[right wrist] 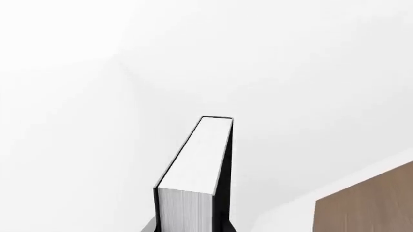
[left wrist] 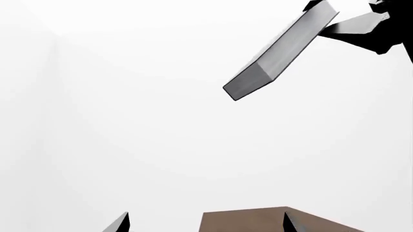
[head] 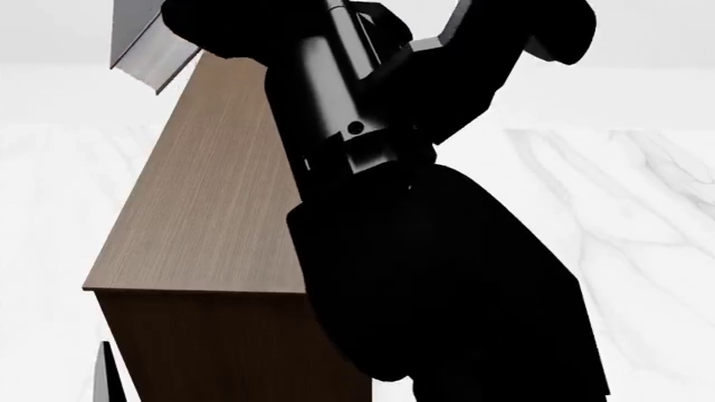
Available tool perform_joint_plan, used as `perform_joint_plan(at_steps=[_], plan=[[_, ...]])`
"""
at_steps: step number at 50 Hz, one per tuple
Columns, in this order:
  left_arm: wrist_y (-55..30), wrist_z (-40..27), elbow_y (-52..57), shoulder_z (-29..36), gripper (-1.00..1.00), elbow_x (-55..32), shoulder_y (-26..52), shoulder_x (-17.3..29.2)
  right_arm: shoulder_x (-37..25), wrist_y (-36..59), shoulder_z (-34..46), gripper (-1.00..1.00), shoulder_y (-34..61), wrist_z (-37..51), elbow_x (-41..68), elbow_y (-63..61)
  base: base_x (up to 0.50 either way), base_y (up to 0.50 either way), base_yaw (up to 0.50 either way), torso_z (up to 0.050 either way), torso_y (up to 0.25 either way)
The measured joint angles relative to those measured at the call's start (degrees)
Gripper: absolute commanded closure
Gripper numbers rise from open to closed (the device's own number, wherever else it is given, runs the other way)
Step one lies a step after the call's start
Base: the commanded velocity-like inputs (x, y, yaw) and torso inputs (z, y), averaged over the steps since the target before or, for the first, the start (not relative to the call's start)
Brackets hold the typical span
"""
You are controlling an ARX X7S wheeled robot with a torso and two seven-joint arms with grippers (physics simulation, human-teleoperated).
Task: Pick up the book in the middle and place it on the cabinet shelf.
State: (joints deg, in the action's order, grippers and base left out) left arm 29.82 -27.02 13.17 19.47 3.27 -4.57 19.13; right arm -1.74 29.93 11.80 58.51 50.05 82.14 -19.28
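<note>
Black right arm (head: pixel 436 251) fills the head view, its fingers clamping the book (left wrist: pixel 277 53) aloft; lowering onto the cabinet shelf (head: pixel 213 201) follows. Left fingers (left wrist: pixel 206 223) spread, empty.

book (right wrist: pixel 193 164): matt dark grey cover, white paper page edges
cabinet (head: pixel 213 201): brown wood grain, matt
floor (head: pixel 625 193): smooth white marble

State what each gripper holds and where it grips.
The right gripper holds the book by one end, fingers on both covers. The left gripper holds nothing.
</note>
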Motion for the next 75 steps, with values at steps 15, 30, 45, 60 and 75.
perform_joint_plan(at_steps=[15, 30, 45, 60, 75], plan=[[-0.1, -0.2, 0.2, 0.4, -1.00, -0.1, 0.0, 0.3, 0.6, -5.8, 3.3, 1.00, 5.6, 0.2, 4.1, 10.7, 0.00, 0.00, 0.00, 0.000, 0.001], [-0.3, -0.4, 0.4, 0.6, -1.00, -0.2, -0.1, 0.5, 0.4, -11.1, 7.8, 1.00, 8.9, 4.6, 9.3, 18.7, 0.00, 0.00, 0.00, 0.001, 0.001], [-0.6, -0.8, 0.3, 0.7, -1.00, -0.3, 0.1, 0.7, -0.4, -13.6, 11.2, 1.00, 10.9, 10.3, 11.6, 23.4, 0.00, 0.00, 0.00, 0.000, 0.002], [0.2, -1.2, -1.1, 0.9, -1.00, -0.4, 0.5, 0.8, -0.2, -15.9, 13.6, 1.00, 12.4, 14.3, 13.9, 24.9, 0.00, 0.00, 0.00, 0.001, 0.001], [1.7, -1.5, -3.3, 1.4, -1.00, -0.1, 0.9, 0.7, -0.3, -18.3, 15.8, 1.00, 12.5, 15.1, 16.4, 25.8, 0.00, 0.00, 0.00, 0.000, 0.001]])
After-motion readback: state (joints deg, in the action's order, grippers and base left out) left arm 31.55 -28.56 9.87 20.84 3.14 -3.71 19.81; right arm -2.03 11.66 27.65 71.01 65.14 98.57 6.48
